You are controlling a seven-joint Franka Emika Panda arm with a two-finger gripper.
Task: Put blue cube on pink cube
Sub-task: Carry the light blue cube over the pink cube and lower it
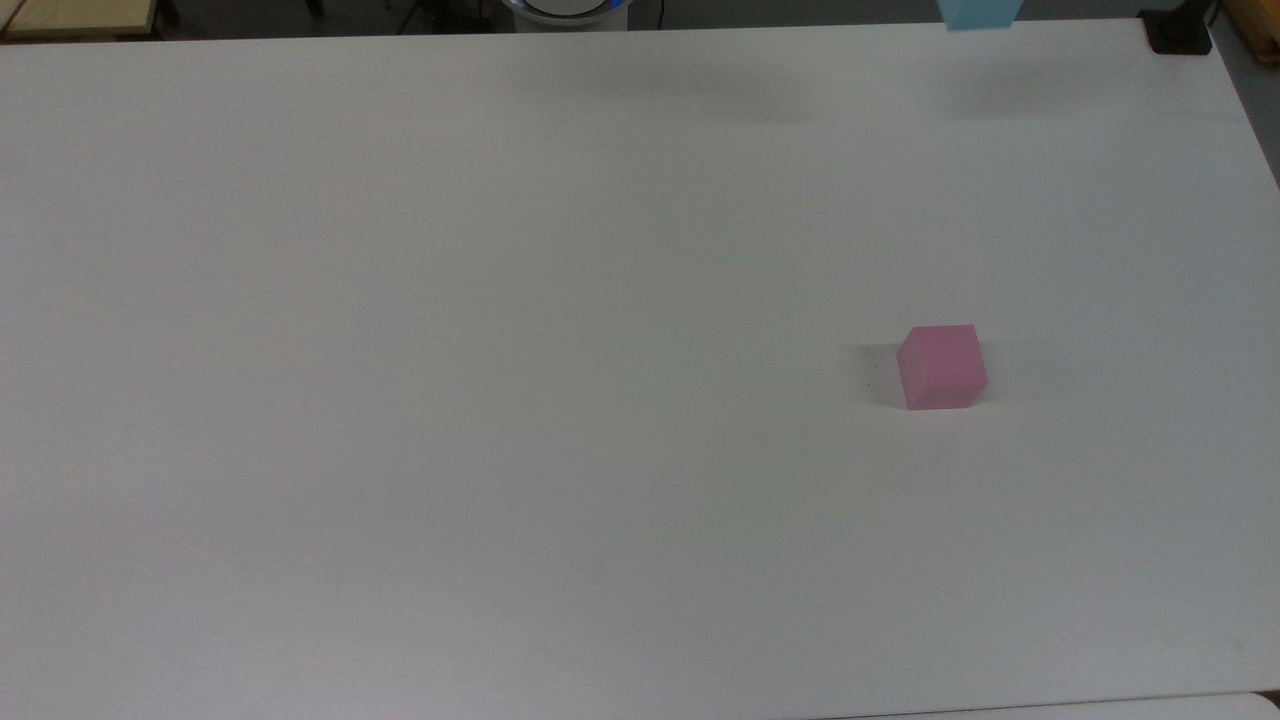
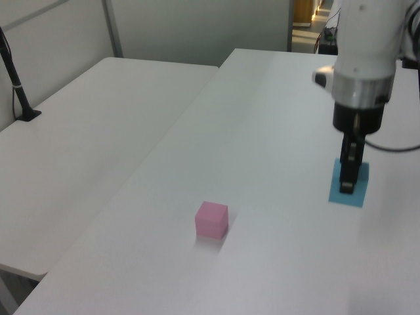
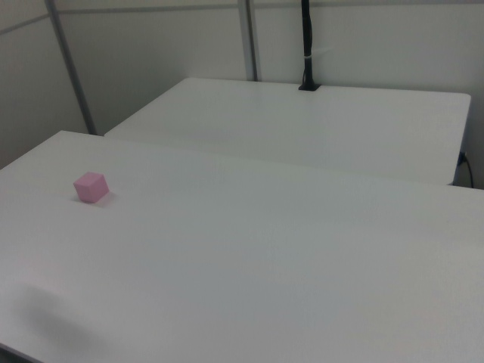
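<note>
The pink cube (image 1: 941,366) rests on the white table (image 1: 500,400), right of centre in the top view; it also appears as the pink cube (image 2: 212,219) in the left view and the pink cube (image 3: 91,187) in the right view. The blue cube (image 2: 349,184) hangs well above the table in the left view, with my gripper (image 2: 348,180) shut on it from above. In the top view only the lower part of the blue cube (image 1: 978,14) shows at the top edge. The lifted cube is far from the pink one.
A second white table (image 2: 85,138) stands beside the work table, with a black pole (image 2: 16,82) clamped to its far edge. A black clamp (image 1: 1180,30) sits at the table's corner in the top view's upper right.
</note>
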